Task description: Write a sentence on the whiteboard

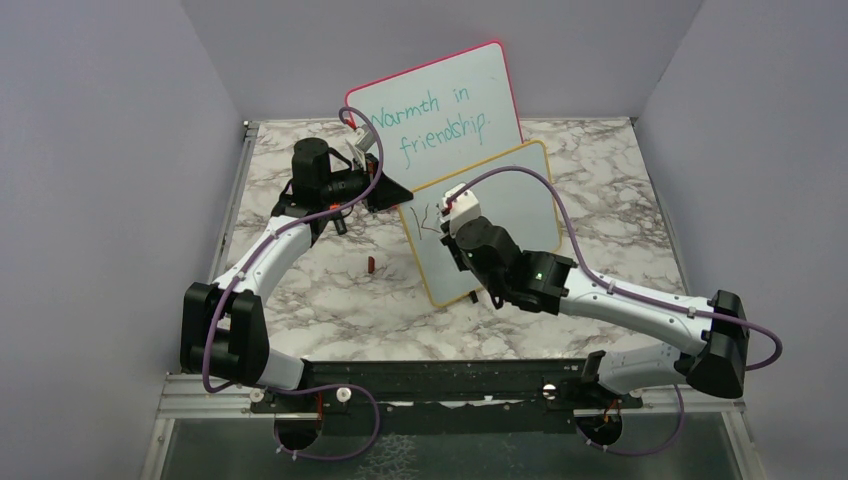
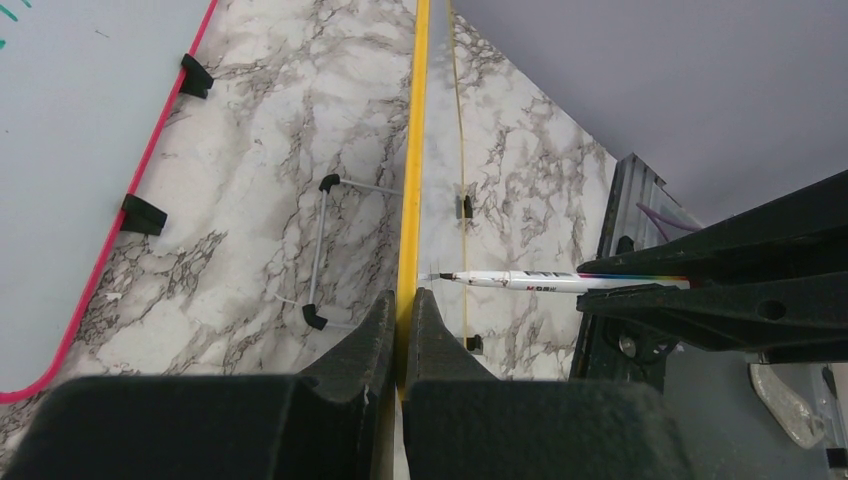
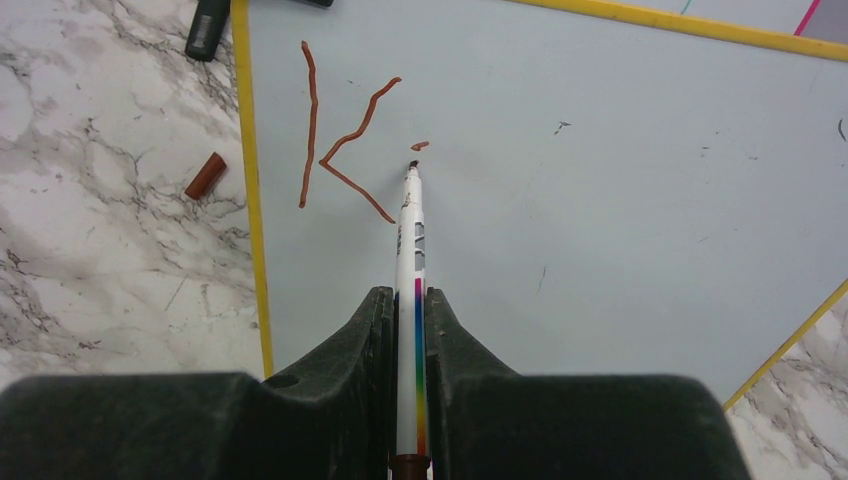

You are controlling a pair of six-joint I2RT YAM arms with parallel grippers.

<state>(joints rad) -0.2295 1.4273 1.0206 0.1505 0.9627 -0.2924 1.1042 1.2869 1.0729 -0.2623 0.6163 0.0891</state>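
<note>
Writing just begun: one letter of the sentence is down, the second in hand.

On the marble desk (image 1: 300,300) the whiteboard (image 1: 520,190) stands propped. The left claw (image 2: 403,300) is pinched tight on its yellow edge, and the right claw (image 3: 410,295) is clamped round the marker (image 3: 412,230). The marker's tip sits right of a brown K (image 3: 345,150), just under a small dash (image 3: 419,146). Next, probably, comes a short light stroke for the "i", with the left grip holding firm.
</note>
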